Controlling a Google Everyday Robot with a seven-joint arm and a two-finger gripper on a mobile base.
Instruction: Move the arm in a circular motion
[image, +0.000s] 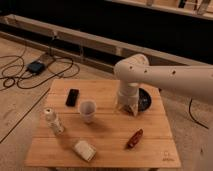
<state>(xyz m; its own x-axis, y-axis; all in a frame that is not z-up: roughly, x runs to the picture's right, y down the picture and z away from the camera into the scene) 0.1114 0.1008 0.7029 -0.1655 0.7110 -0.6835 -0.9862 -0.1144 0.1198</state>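
Note:
The cream-white arm (170, 75) reaches in from the right edge, thick and tubular with small dark dots, and bends at a rounded joint (131, 69) over the far right part of the wooden table (110, 135). Its lower segment points down to the gripper (128, 106), which hangs well above the table's right side, in front of the dark bowl (145, 100) and partly hiding it. The gripper holds nothing that I can see.
On the table are a white cup (87, 110) in the middle, a black phone (72, 97) at the far left, a small bottle (52, 120) at the left, a pale sponge-like block (84, 149) at the front and a red-brown packet (134, 138). Cables and a dark box (35, 66) lie on the floor at the left.

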